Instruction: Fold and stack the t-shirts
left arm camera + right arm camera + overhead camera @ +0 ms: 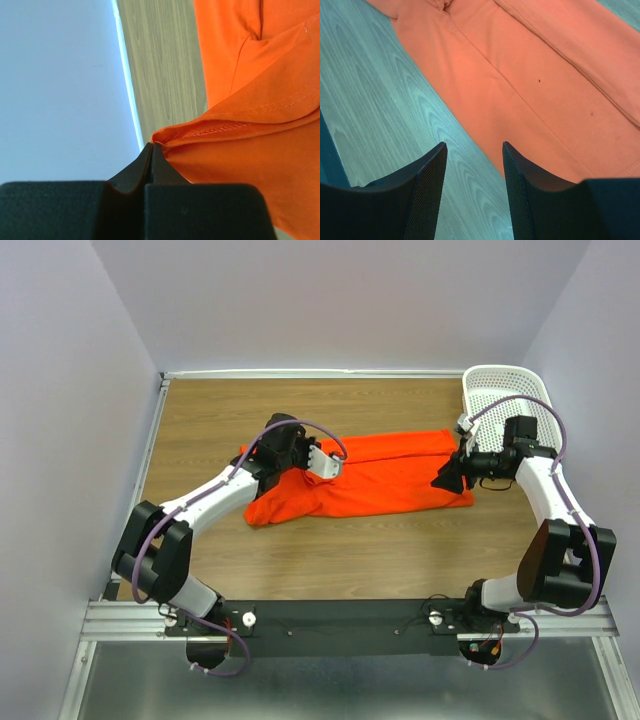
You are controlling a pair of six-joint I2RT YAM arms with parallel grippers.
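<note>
Since the limp orange-red fabric t-shirt (pixel 400 480) drapes, its hem (pixel 220 128) grips best: left claw (pixel 152 148) pinches it, right claw (pixel 474 150) gapes empty.

The top external camera looks steeply down from above and behind the robot, taking in the whole brown wood-grain tabletop (pixel 400 550) and the bright orange-red soft-fabric t-shirt (pixel 390 480) lying across its middle. The left wrist camera peers over the black left gripper (pixel 151 146) from very close, showing the shirt's stitched hem, a strip of tabletop and the pale lavender wall (pixel 60 90). The right wrist camera looks down past the black right gripper (pixel 474 143) from slightly higher, sharing the shirt's edge and adjoining wood with the overhead view.
</note>
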